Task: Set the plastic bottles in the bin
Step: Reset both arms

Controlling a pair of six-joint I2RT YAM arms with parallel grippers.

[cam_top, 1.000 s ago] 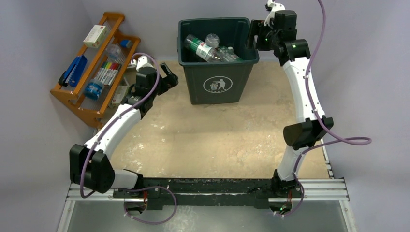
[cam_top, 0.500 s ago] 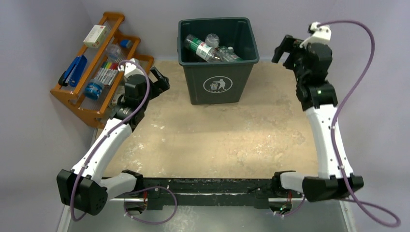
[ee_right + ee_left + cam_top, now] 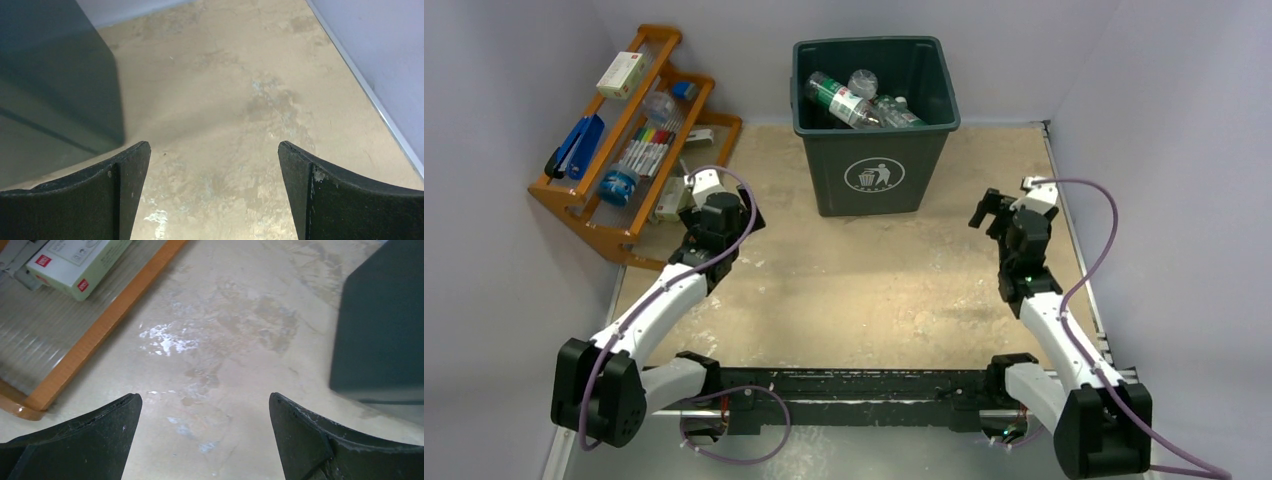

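The dark green bin (image 3: 908, 168) stands at the far middle of the table. Several clear plastic bottles (image 3: 842, 101), one with a green label, lie inside it. No bottle shows on the table. My left gripper (image 3: 742, 214) is open and empty, low over the table, left of the bin and near the rack. In the left wrist view the gripper (image 3: 205, 407) has only bare floor between its jaws, and the bin wall (image 3: 385, 325) is at the right. My right gripper (image 3: 984, 211) is open and empty, right of the bin. The right wrist view shows the gripper (image 3: 214, 152) and the bin (image 3: 55, 75) at the left.
An orange wooden rack (image 3: 581, 204) with markers, boxes and a blue stapler leans at the far left; its edge (image 3: 105, 327) and a white-green box (image 3: 75, 262) show in the left wrist view. Grey walls close in the table; the right wall (image 3: 380, 45) is near my right gripper.
Both arms have drawn back toward the near edge and come down. The right gripper has left the bin's right rim and now hangs low, right of the bin. Both stay open.
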